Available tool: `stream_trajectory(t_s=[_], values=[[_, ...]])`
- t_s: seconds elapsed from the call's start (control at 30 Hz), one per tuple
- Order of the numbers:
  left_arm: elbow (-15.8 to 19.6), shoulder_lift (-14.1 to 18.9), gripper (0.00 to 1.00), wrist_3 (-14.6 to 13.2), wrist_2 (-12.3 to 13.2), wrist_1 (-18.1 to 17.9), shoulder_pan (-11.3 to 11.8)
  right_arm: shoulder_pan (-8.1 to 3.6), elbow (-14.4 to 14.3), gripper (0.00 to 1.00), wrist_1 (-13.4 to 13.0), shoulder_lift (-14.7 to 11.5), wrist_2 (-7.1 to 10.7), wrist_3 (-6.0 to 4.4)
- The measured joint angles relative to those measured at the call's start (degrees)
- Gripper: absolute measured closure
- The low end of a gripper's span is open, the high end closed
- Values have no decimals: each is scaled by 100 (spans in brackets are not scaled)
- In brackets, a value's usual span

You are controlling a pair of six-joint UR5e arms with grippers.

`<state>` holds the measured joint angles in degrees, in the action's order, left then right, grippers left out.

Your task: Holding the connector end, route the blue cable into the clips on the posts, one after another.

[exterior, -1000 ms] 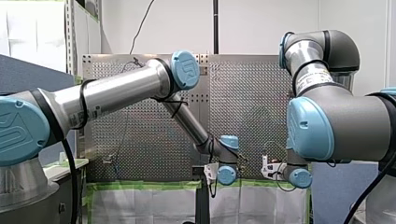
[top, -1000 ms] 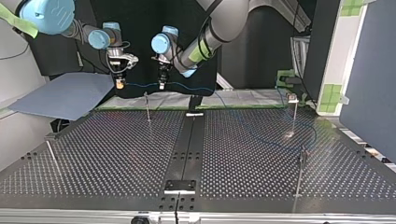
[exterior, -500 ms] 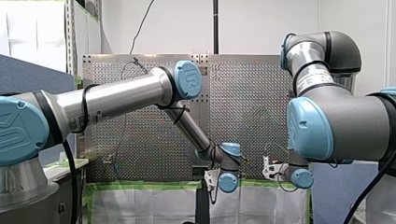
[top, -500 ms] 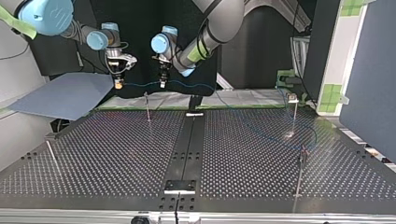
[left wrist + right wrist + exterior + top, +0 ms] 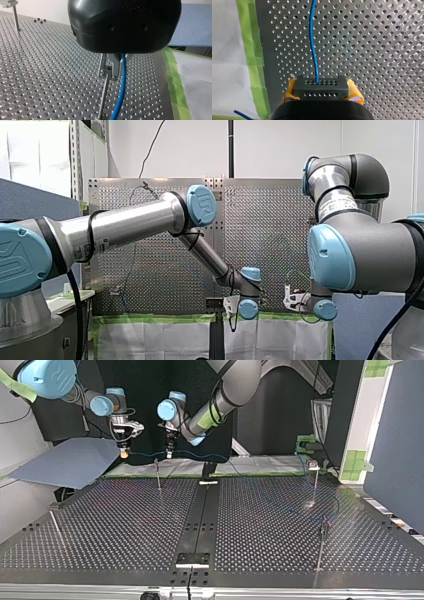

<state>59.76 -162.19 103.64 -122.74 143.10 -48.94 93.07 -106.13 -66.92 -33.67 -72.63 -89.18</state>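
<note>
In the right wrist view a black connector block sits clamped between the yellow pads of my right gripper. The blue cable leaves the block. In the top view my right gripper hangs at the back left, with the cable stretched across to my left gripper. The left wrist view shows my left gripper with its metal fingers shut on the cable. A thin post with a clip stands right under it. That post is just below my left gripper.
More posts rise from the perforated table: one at the back right, one at the front right, a leaning one at the left. The cable's slack lies across the right half. A blue sheet lies at the left.
Both grippers have shifted a little toward the top view's left, carrying the stretched cable with them. The grips look unchanged.
</note>
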Motion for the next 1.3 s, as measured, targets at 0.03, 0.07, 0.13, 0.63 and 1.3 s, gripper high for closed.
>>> stream_trajectory(t_s=[0.03, 0.07, 0.13, 0.63, 1.3], values=[[-8, 0, 100, -1, 17, 4, 7, -2, 14, 100, 1, 1, 0, -16], [-12, 0, 100, -1, 28, 7, 13, -7, 27, 100, 4, 1, -1, -35], [-16, 0, 100, -6, 53, 9, 30, -28, 46, 100, 3, 2, -3, -88], [-108, -14, 100, -46, 276, -13, 88, -172, 185, 100, 23, 11, 27, -158], [-897, -436, 100, 67, 359, 553, 293, -153, 366, 100, 108, 114, 200, -105]])
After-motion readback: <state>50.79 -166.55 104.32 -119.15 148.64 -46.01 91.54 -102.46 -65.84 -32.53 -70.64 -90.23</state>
